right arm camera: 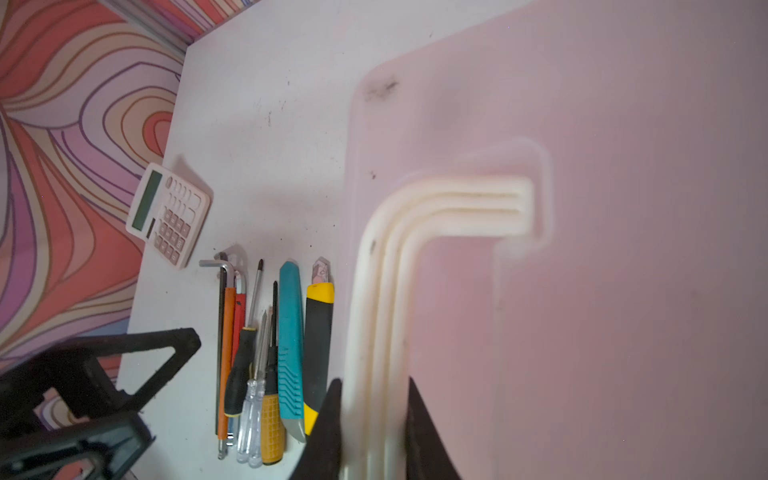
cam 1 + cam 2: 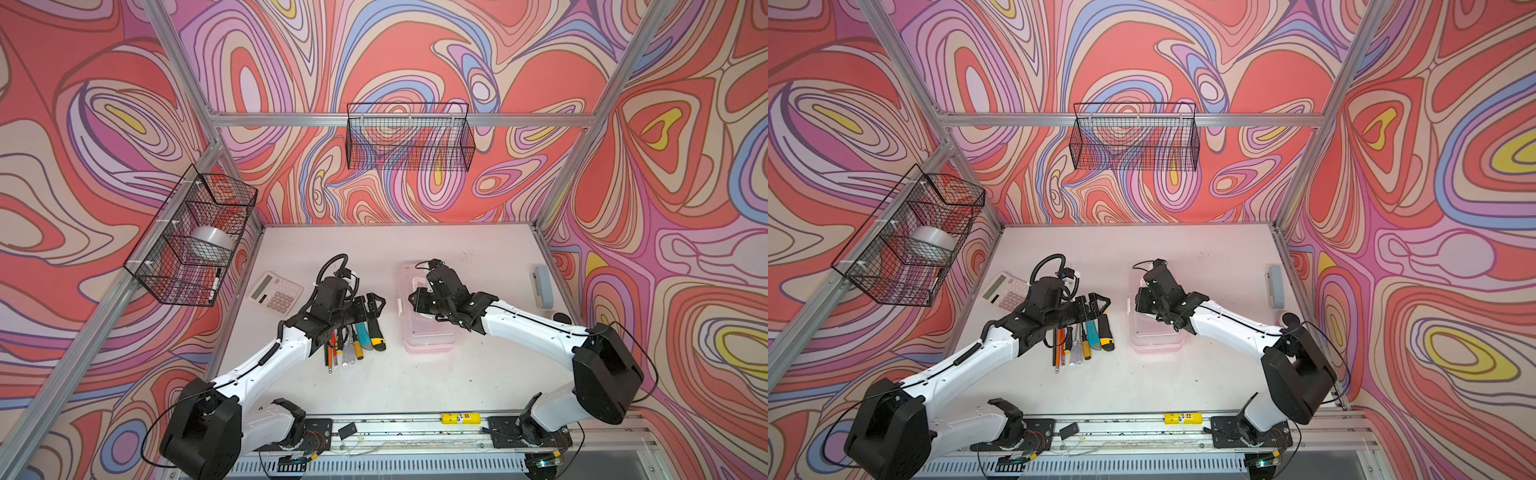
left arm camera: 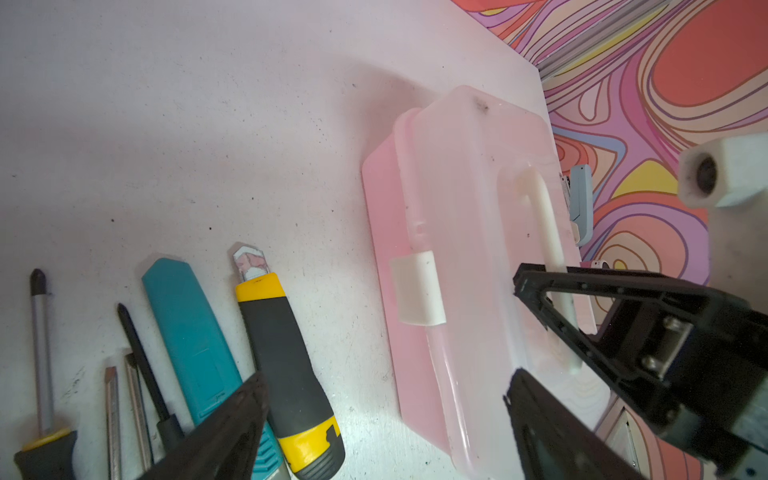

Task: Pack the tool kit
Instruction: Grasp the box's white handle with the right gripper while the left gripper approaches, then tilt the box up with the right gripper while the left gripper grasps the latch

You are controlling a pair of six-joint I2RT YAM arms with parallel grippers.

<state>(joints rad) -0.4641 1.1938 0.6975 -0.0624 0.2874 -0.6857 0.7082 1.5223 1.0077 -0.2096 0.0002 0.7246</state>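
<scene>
The pink tool kit box (image 2: 430, 338) sits with its lid on, on the table (image 2: 395, 386), right of centre in both top views. The right gripper (image 1: 374, 428) clamps its white handle (image 1: 382, 291), one finger on each side. Just left of the box lies a row of tools, among them a teal utility knife (image 3: 187, 332) and a yellow-black utility knife (image 3: 282, 353). The left gripper (image 3: 386, 376) hovers above them, jaws wide apart and empty.

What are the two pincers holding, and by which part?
The right pincer is closed on the white handle of the pink box. The left pincer is open, holding nothing.
</scene>
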